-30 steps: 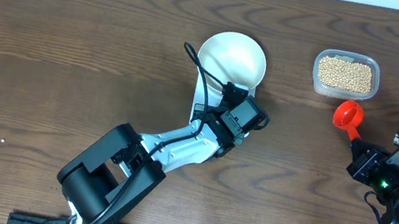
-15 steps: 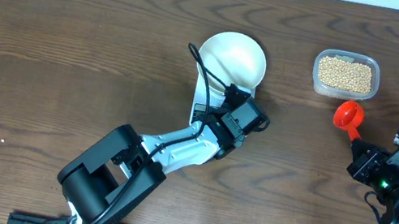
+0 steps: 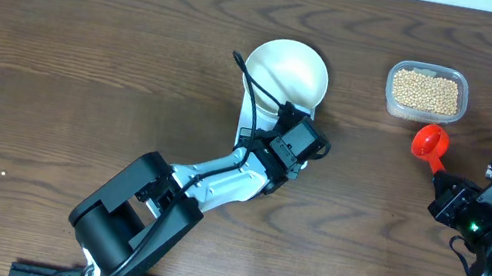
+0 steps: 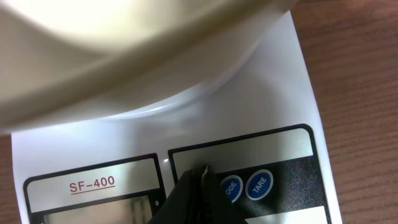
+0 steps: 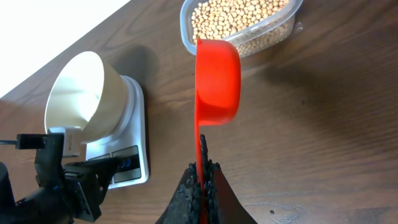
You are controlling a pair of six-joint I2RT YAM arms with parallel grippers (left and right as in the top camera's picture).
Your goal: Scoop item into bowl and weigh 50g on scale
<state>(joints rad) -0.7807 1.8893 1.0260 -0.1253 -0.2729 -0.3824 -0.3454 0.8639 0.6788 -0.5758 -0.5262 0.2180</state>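
Beans (image 3: 426, 91) are tiny and roll; lift them with the red scoop (image 5: 217, 78) your right gripper (image 5: 202, 179) pinches; your left gripper (image 4: 200, 180) is closed.

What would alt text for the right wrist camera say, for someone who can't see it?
The right gripper, shut on the handle of a red scoop, holds it above a wooden table near a clear tub of tan beans. At left, a white bowl sits on a white scale, the left gripper at its front.
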